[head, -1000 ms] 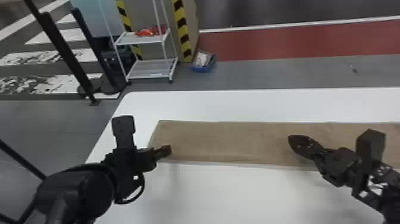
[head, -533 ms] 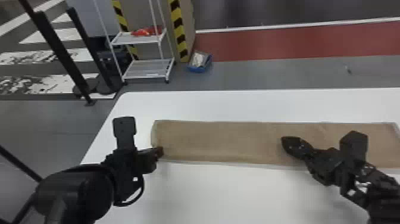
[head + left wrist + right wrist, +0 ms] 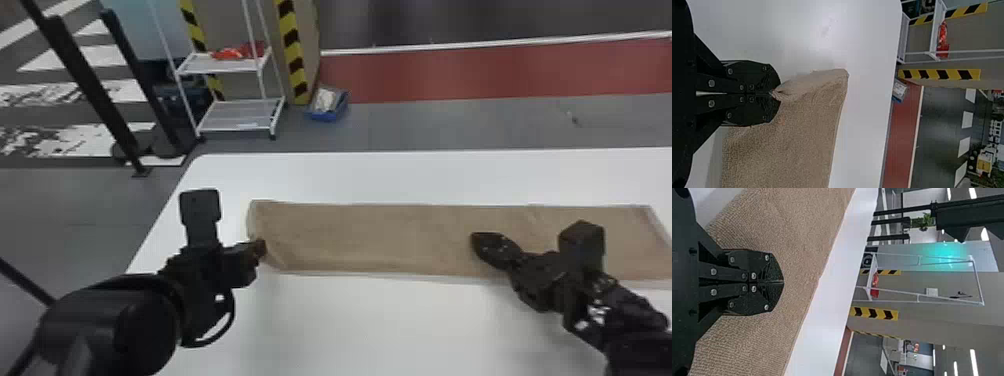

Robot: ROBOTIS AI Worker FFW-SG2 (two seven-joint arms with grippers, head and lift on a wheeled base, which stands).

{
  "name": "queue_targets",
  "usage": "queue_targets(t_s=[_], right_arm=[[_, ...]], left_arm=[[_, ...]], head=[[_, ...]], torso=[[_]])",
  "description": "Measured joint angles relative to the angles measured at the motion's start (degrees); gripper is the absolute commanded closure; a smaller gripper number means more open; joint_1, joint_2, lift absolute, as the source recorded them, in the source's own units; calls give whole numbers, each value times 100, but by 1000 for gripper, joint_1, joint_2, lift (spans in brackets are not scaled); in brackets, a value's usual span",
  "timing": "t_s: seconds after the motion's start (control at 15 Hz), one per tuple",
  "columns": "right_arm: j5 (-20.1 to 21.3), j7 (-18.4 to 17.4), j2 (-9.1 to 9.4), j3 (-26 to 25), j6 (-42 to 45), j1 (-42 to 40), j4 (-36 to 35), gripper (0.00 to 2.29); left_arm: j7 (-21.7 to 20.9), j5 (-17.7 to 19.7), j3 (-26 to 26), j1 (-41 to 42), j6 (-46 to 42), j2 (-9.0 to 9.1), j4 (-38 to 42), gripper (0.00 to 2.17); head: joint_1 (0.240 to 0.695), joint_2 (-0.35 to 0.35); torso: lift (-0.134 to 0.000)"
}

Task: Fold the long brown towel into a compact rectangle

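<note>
The long brown towel (image 3: pixel 380 237) lies stretched left to right across the white table. At its left end is my left gripper (image 3: pixel 260 247), and in the left wrist view the same gripper (image 3: pixel 775 94) is shut on a pinched bit of the towel (image 3: pixel 789 149), whose edge is drawn up in small creases. My right gripper (image 3: pixel 480 245) is over the towel right of its middle. In the right wrist view that gripper (image 3: pixel 782 282) has its fingers together over the flat towel (image 3: pixel 801 231), with no cloth seen between them; whether it touches the cloth I cannot tell.
White table (image 3: pixel 380 320) extends in front of and behind the towel, with its left edge beside my left arm. On the floor beyond stand a white shelf rack (image 3: pixel 240 112), a blue bin (image 3: pixel 327 107) and black posts (image 3: pixel 90 85).
My left gripper has closed on the towel's left end. My right gripper has shifted a little left over the cloth. The head view has shifted slightly.
</note>
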State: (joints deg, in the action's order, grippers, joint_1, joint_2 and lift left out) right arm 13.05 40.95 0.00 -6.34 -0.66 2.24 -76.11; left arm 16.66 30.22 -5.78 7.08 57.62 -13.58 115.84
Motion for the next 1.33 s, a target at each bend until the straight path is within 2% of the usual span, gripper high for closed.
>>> queue_targets(t_s=[0.27, 0.4, 0.47, 0.53, 0.6, 0.67, 0.73, 0.87, 0.93, 1.0, 1.13, 1.2, 1.33], right_arm=[[-79, 109, 0, -93, -72, -31, -29, 1993], [-332, 139, 0, -225, -61, -147, -205, 1986], [-473, 210, 0, -305, -71, -207, -309, 1760], [-628, 348, 0, -435, -115, -265, -436, 1308], [-806, 449, 0, -594, -146, -328, -566, 734], [-997, 523, 0, -757, -140, -406, -742, 66], [-1155, 574, 0, -908, -113, -484, -904, -2], [-1501, 612, -14, -1271, -75, -678, -1275, 16], [-1747, 673, -92, -1495, -64, -768, -1410, 36], [-2024, 749, -217, -1756, -67, -823, -1460, 46], [-2596, 838, -458, -2314, -193, -853, -1338, 66], [-2877, 848, -559, -2576, -237, -855, -1204, 70], [-3123, 912, -658, -2920, -251, -857, -1017, 73]], left_arm=[[-6, 13, 136, -196, -7, 24, 93, 1835], [0, 17, 351, -305, -16, 112, 271, 1835], [51, 13, 520, -352, -18, 143, 368, 1835], [160, 6, 769, -416, -18, 165, 477, 1835], [284, 2, 1050, -496, -20, 190, 565, 1835], [391, -14, 1360, -591, -20, 250, 609, 1835], [455, -61, 1608, -686, -20, 333, 620, 1835], [590, -268, 2131, -915, -19, 542, 587, 1835], [680, -345, 2369, -1020, -18, 656, 535, 1835], [743, -390, 2589, -1089, -25, 763, 435, 1835], [793, -505, 2978, -1139, -60, 958, 206, 1831], [794, -583, 3179, -1154, -63, 1063, 97, 1831], [813, -704, 3506, -1208, -56, 1235, -38, 1831]], head=[[695, 142], [695, 102], [695, 79], [695, 58], [695, 29], [695, -6], [695, -73], [695, -136], [695, -178], [695, -257], [695, -350], [695, -350], [695, -350]], torso=[[-125], [-125], [-125], [-125], [-125], [-125], [-125], [-125], [-125], [-125], [-125], [-125], [-125]])
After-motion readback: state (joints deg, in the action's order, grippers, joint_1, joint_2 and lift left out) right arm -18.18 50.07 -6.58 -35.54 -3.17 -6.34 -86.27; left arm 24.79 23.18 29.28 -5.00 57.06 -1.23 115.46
